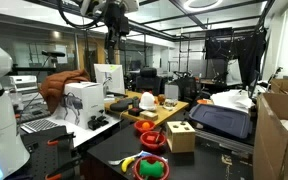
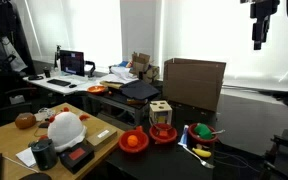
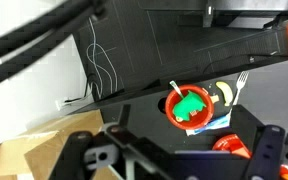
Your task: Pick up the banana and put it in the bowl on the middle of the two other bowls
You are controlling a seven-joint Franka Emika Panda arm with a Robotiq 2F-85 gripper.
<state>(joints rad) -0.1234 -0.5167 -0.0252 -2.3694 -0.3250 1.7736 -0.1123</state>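
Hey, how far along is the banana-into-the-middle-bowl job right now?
Done: nothing yet. The banana lies beside the red bowl with the green toy, and the middle red bowl shows no banana in it. In hand: nothing; the gripper hangs open and empty, high overhead. Left: descend, grasp the banana, carry it to the middle red bowl and release.

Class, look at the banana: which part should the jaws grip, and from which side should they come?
Probably its middle, from straight above, with the jaws across its narrow width. The banana seems to lie flat beside a bowl. Its curve shows in the wrist view, and nothing covers it.
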